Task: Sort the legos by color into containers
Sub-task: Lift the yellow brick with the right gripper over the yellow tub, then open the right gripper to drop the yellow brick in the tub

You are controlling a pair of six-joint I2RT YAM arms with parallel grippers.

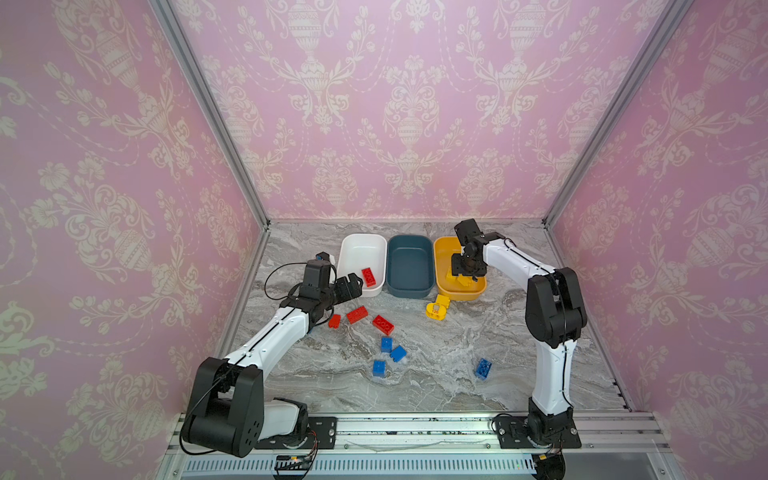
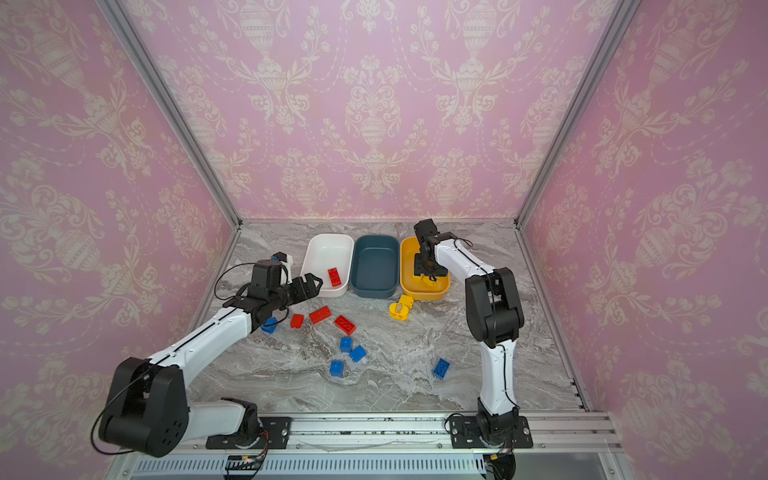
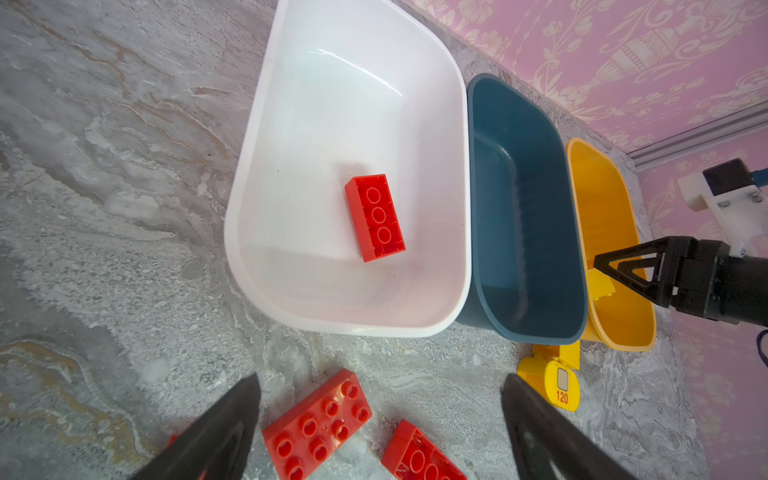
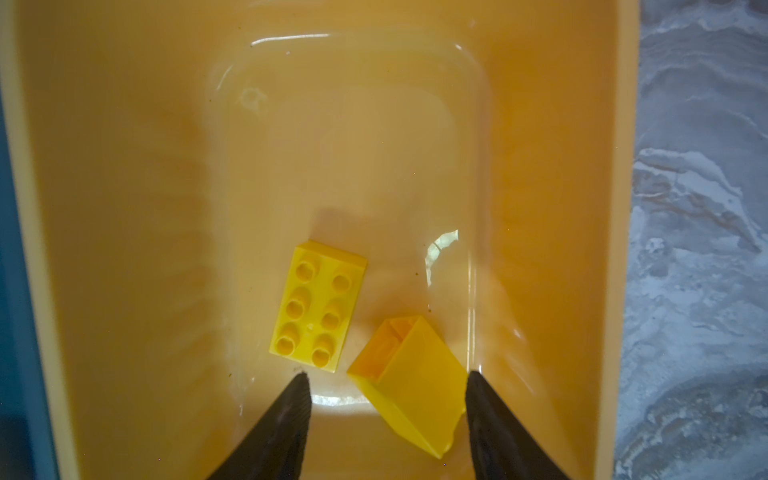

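**A:** State, near to far?

**B:** Nearest is a lone blue brick point(image 1: 483, 368) on the marble table point(image 1: 457, 386), on the right arm's side. A cluster of three blue bricks point(image 1: 398, 353) sits mid-table. One more blue brick point(image 2: 269, 325) is tucked under the left arm. Behind those are three loose red bricks point(image 1: 357, 314). The rounded yellow piece point(image 1: 437, 306) is just in front of the yellow-orange tub point(image 1: 441, 249).

**A:** Grippers?

**B:** Left gripper point(image 1: 358, 285) is spread wide and empty, at the white tub's point(image 1: 361, 239) near corner. One red brick point(image 3: 376, 216) is in that tub, underside up. The teal tub point(image 1: 409, 266) holds nothing. Right gripper point(image 4: 388, 376) is down in the yellow-orange tub with its jaws apart. A sloped yellow brick point(image 4: 415, 374) sits between the tips, not clamped; can't tell if it touches a finger. A six-stud yellow brick point(image 4: 318, 305) lies beside it.

**A:** Handling?

**B:** My read: light, rigid hard plastic with glossy walls, so slippery. Pinch across the short width on the flat side walls, low down, never on the studs. For the rounded piece, take the flat faces. The curved end would likely squirt out.
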